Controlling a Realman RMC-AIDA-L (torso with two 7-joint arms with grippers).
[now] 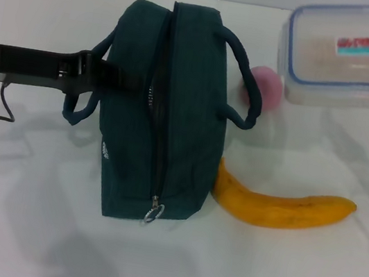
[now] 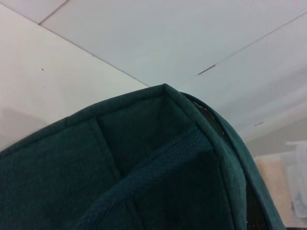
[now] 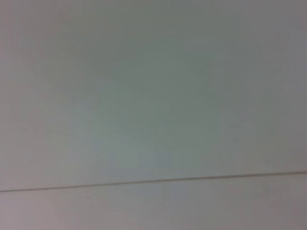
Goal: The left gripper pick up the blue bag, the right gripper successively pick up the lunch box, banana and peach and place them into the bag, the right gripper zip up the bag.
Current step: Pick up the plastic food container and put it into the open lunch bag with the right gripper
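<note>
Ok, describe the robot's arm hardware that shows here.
Only the left arm shows: a silver cylindrical wrist and a long, flat black left gripper with slotted sides. A thin dark cable loops from the wrist to a small plug. The right arm is out of view.

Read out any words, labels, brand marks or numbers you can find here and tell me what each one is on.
No text here can be read.
Red-and-teal label on the lunch box lid: printing too small and blurred to read.
Small white mark low on the side of the blue bag, nearest the robot: too small to make out.
Banana and peach: no markings visible.
Left hand at the bag's handle: no lettering visible.
</note>
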